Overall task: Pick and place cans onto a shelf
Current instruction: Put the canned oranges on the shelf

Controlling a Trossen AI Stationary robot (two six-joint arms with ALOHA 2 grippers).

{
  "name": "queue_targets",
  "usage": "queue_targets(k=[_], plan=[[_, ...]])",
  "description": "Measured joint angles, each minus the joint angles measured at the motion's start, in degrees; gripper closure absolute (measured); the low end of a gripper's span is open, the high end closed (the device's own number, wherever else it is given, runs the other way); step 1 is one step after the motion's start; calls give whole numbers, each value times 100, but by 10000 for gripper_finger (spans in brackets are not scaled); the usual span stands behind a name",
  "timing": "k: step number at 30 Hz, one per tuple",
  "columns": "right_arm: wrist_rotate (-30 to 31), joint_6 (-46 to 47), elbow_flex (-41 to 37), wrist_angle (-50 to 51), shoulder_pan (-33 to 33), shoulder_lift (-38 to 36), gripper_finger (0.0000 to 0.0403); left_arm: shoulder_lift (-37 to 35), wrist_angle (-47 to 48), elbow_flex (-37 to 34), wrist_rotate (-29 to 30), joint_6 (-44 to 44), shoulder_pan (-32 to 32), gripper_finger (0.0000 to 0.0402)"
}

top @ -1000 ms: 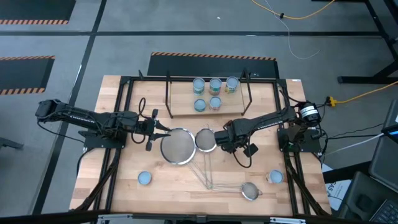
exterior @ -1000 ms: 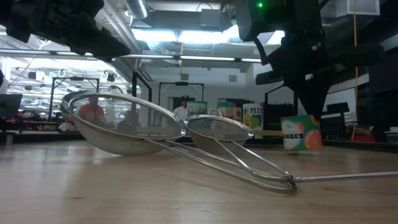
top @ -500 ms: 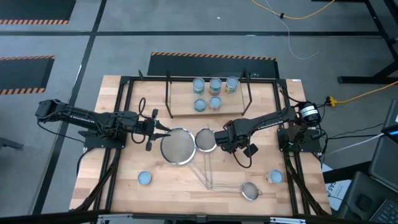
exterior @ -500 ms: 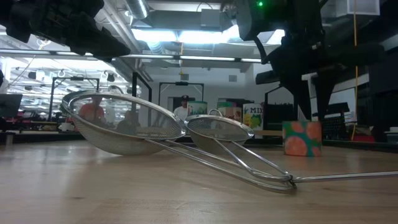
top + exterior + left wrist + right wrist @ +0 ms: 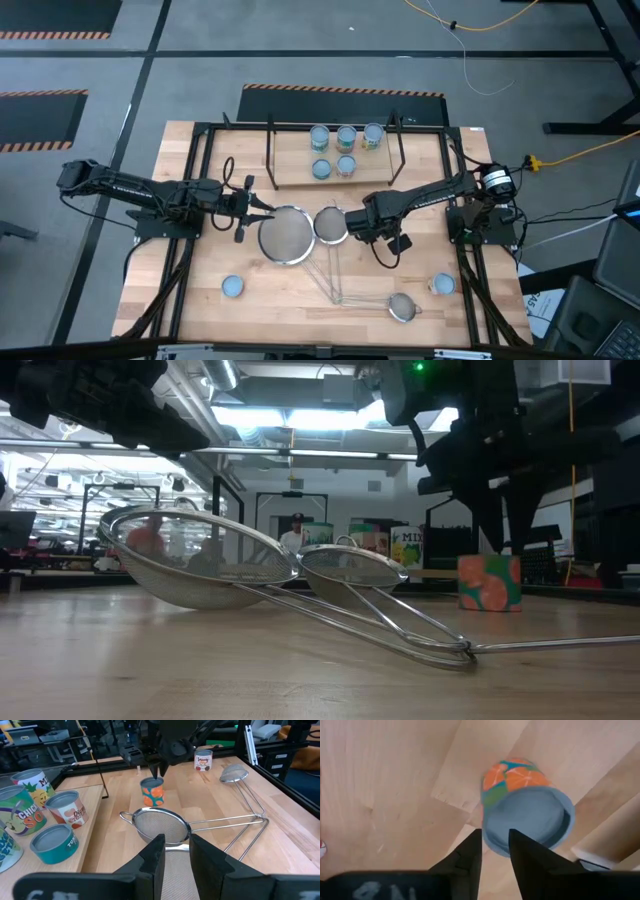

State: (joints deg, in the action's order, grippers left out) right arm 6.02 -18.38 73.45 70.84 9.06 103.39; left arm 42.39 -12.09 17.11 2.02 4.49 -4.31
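An orange-and-green can (image 5: pixel 490 582) stands upright on the table, also seen in the right wrist view (image 5: pixel 527 812) and the left wrist view (image 5: pixel 152 792). My right gripper (image 5: pixel 505 545) hangs open right over its top, pointing down, and hides it in the high view. Three cans (image 5: pixel 345 137) stand on the far part of the shelf (image 5: pixel 290 170), and two more (image 5: pixel 333 167) stand in front of them. Loose cans stand near the front left (image 5: pixel 232 287) and front right (image 5: pixel 443 285). My left gripper (image 5: pixel 258 211) waits open beside the large strainer (image 5: pixel 285 235). My right gripper's open fingers (image 5: pixel 157 772) come down from above and end at the level of the can's top rim (image 5: pixel 152 781). Whether they touch the rim, I cannot tell. The can stands on its base on the table.
Three steel mesh strainers lie mid-table: the large one, a medium one (image 5: pixel 331 225) and a small one (image 5: pixel 402 307), their long handles crossing toward the near edge. A black frame (image 5: pixel 200 200) edges the table. People show in the room behind.
My right gripper has opened and let go of the orange-and-green can. The can was tilted in its fingers and now stands upright on the table. The gripper has stayed above it and rolled a little about its own axis.
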Motion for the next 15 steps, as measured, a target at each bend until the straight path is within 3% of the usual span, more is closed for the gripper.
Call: queue_targets(k=[3,9,15], plan=[[42,-32,0,19,0,0,302,0,0,2,0,2,2,320],[676,-158,11,187,-21,-2,302,0,0,2,0,0,1,320],[57,-748,11,573,-15,-7,302,0,0,2,0,0,2,320]])
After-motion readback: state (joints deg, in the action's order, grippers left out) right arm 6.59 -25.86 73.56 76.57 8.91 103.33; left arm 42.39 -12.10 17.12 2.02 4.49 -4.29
